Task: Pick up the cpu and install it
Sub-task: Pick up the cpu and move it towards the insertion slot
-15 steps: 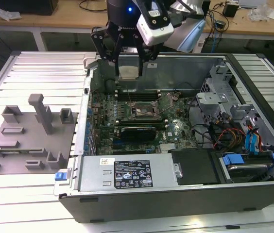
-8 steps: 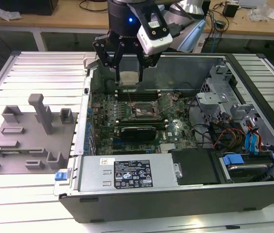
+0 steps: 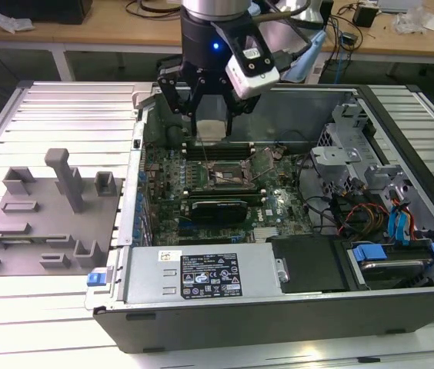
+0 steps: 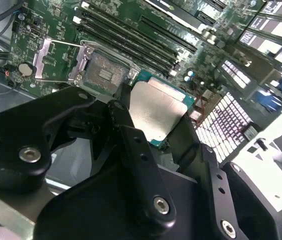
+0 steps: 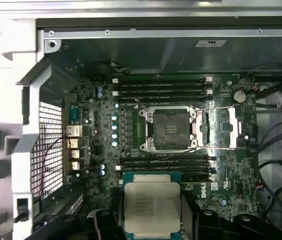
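Nearest in both wrist views, the gripper (image 4: 156, 127) has its black, bolted metal fingers (image 4: 131, 150) set narrow on two opposite edges of the cpu (image 5: 152, 207). The cpu is a thin flat square with a matte silver lid over a green rim. In the exterior view it hangs level at upper centre, above the open computer case (image 3: 278, 307) and apart from the board.

Beyond it lies the socket (image 5: 172, 129), a dark square well in a shiny steel frame, with its load plate (image 5: 221, 131) standing open beside it. The cpu looks short of the socket, not over it.

To do this step well, I judge, the chip must stay level with its edges squared to the frame. It should also meet the fine contacts straight, with no sideways drag.

Farther off, long black memory slots (image 5: 161, 85) run across the green motherboard (image 5: 241, 175).
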